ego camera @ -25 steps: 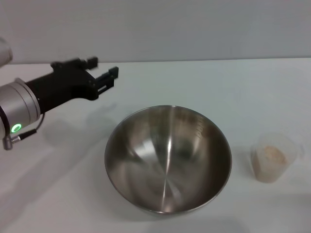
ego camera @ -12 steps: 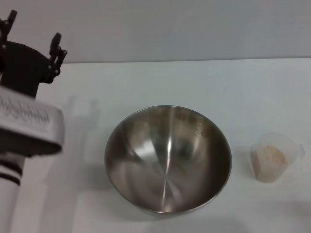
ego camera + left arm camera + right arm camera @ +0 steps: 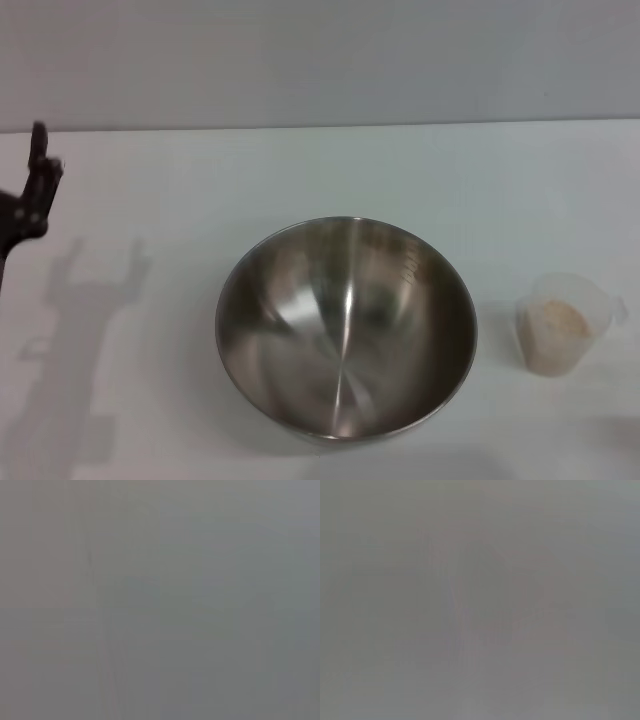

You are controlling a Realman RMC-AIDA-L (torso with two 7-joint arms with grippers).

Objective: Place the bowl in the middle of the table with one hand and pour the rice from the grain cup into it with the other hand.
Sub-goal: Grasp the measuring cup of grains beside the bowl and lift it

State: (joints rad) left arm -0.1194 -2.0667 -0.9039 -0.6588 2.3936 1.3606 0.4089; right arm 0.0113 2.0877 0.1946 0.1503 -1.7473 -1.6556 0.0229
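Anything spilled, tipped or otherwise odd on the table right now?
Nothing stands out. The bowl sits upright and empty mid-table, the grain cup stands upright beside it holding its rice, and no grains lie on the table. The left gripper is at the left edge of the head view.

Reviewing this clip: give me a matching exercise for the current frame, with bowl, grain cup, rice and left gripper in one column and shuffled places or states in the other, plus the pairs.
Things:
1. bowl
2. grain cup
3. rice
4. left gripper

Places or states:
A. inside the translucent cup
B. at the head view's left edge, clear of everything
C. standing upright on the table, toward the robot's right of the bowl
D. empty, in the middle of the table

Pairs: 1-D, 2-C, 3-A, 4-B
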